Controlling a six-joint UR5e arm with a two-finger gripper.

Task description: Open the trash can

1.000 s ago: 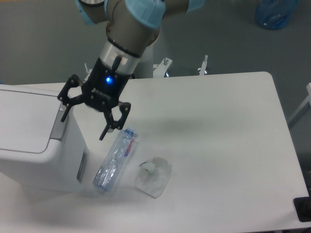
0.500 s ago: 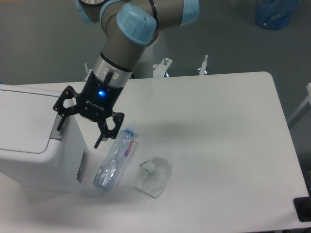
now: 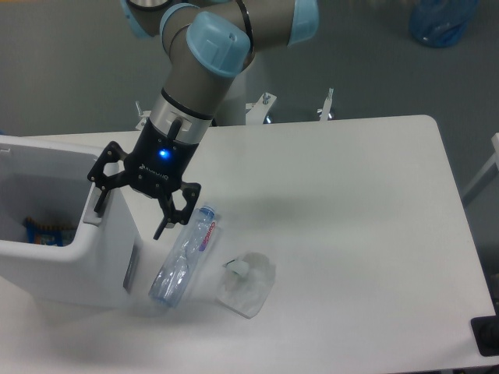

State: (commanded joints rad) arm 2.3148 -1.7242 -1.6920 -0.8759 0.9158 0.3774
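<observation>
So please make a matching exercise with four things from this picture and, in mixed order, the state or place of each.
Things:
1. large white plastic trash can
2. clear plastic water bottle
3. crumpled transparent plastic wrapper
4. black two-finger gripper

States or places:
A. lying on its side beside the bin
B. open, inside visible
C. fingers spread, one at the bin's grey latch tab
D. on the table right of the bottle

Pairs: 1-B, 2-A, 3-D, 4-C

Smooth white plastic trash can [image 3: 86, 261], clear crinkled plastic bottle [image 3: 183, 257], matt table [image 3: 351, 234].
</observation>
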